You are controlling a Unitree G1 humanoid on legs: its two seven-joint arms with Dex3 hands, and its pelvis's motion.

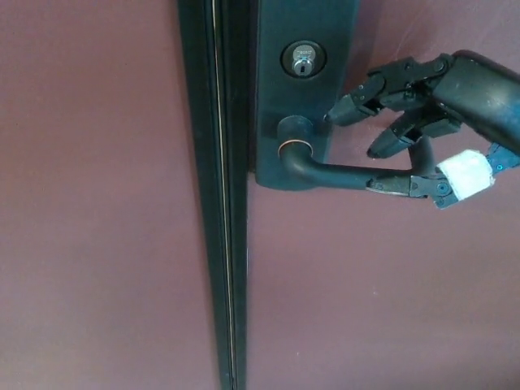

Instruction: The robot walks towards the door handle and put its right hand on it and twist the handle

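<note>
A dark lever handle (333, 173) sticks out to the right from a dark backplate (272, 97) on a maroon door (382, 292). My right hand (443, 101) comes in from the right at the lever's far end. Its two fingers (357, 104) are spread above the lever, and one fingertip is close to the backplate. The thumb (406, 187), wrapped in white tape further back, lies against the lever's underside. The fingers are apart and not clamped on the lever, which sits level. My left hand does not show.
A round silver keyhole (302, 62) sits in the backplate above the lever's hub (294, 146). A dark vertical door edge strip (215, 211) runs from top to bottom just left of the plate. More maroon panel (89, 203) lies to its left.
</note>
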